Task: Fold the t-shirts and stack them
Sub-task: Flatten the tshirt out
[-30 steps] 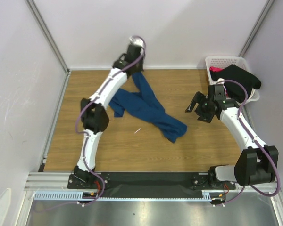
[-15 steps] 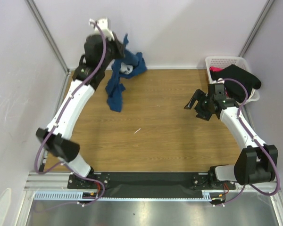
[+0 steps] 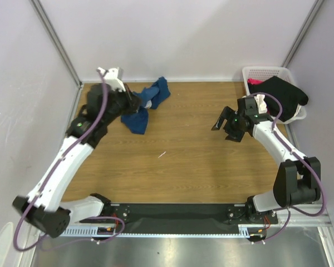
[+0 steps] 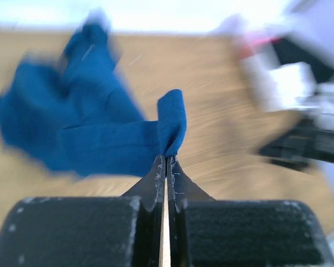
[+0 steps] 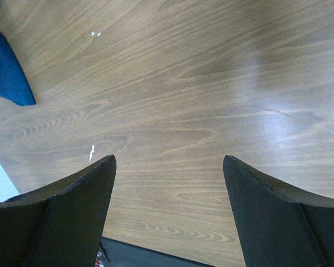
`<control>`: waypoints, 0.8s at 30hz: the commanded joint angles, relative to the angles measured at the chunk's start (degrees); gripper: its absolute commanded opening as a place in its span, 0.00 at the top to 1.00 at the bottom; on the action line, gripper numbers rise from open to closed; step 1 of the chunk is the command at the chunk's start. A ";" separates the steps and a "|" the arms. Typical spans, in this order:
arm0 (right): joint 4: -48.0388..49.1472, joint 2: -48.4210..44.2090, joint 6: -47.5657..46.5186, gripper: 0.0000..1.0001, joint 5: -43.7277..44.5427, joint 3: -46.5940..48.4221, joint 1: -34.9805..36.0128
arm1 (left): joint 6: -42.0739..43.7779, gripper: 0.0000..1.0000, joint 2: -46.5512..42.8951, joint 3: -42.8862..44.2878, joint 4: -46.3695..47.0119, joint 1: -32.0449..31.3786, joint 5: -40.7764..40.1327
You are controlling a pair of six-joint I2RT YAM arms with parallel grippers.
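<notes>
Left wrist view: left end effector [image 4: 166,158] closed on a thin fold of the dark blue cloth t-shirt [image 4: 100,139], bunched at the wooden table's [image 3: 183,167] far left; it could slip, while the right end effector [image 5: 168,164] gapes empty.

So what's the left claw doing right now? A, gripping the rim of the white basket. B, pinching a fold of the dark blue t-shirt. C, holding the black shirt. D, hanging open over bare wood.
B: in the left wrist view the left claw is shut, with a fold of the dark blue t-shirt caught between its tips.
</notes>
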 commanded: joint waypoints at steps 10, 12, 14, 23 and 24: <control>8.02 -0.35 -2.71 0.16 0.99 4.29 5.08 | 4.80 1.00 -9.63 13.61 -2.87 -1.07 17.31; 10.56 -0.26 -3.42 0.16 1.26 4.38 7.63 | 5.42 1.00 -9.30 15.36 -8.66 0.94 7.72; 13.98 0.61 -3.95 0.16 1.00 3.94 10.00 | 4.72 1.00 -7.10 15.90 -12.97 3.66 2.35; 15.93 20.10 -4.74 0.21 7.59 14.12 17.92 | -0.73 0.99 -4.20 5.89 -14.05 13.34 -9.09; 16.11 21.61 -4.66 0.22 8.12 14.92 19.14 | -0.99 1.00 -4.02 5.44 -13.87 13.35 -10.23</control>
